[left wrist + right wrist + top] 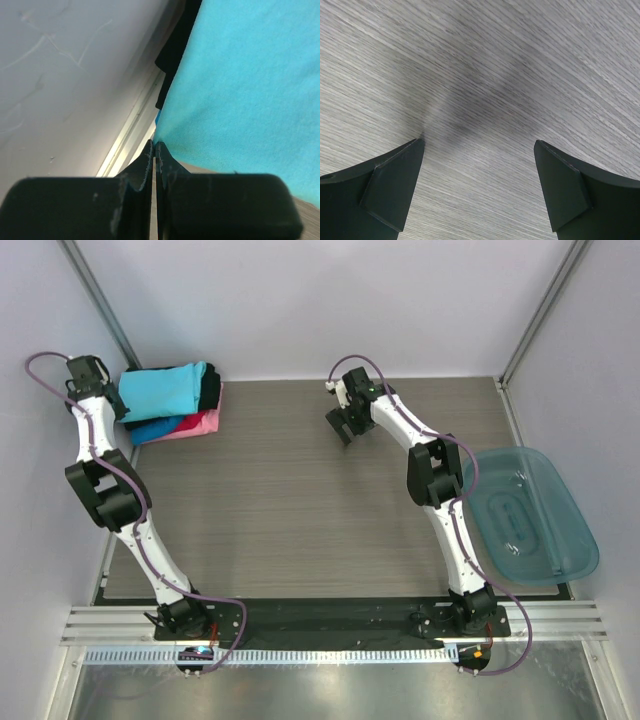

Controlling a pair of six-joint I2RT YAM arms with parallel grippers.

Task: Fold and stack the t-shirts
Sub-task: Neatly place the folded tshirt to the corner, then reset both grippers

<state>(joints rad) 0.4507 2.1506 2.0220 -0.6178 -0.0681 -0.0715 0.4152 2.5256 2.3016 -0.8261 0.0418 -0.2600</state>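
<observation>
top external view: a folded stack was noted at the far left corner of the table (300, 500), with the turquoise t-shirt (165, 388) on top and the black t-shirt (211, 390), blue t-shirt (153, 430) and pink-red t-shirt (200, 423) showing beneath it.
left gripper (155, 146): the fingers were pressed together, with the tips at the turquoise cloth's left edge, close to the wall. whether a hem was pinched could not be told.
right gripper (480, 145): the jaws were spread wide and nothing was held. it was hung over bare wood, well apart from the stack.
tub (525, 515): it was seen at the right side, untouched.
step judged: the top shirt was being settled on the pile, and the task was judged nearly done.
method advised: any caught cloth should be freed before the arm is drawn off. the withdrawal is best made upward and away from the wall, so the top fold is not dragged.
risk judged: a sideways pull could skew the turquoise layer or slide the whole soft pile.
</observation>
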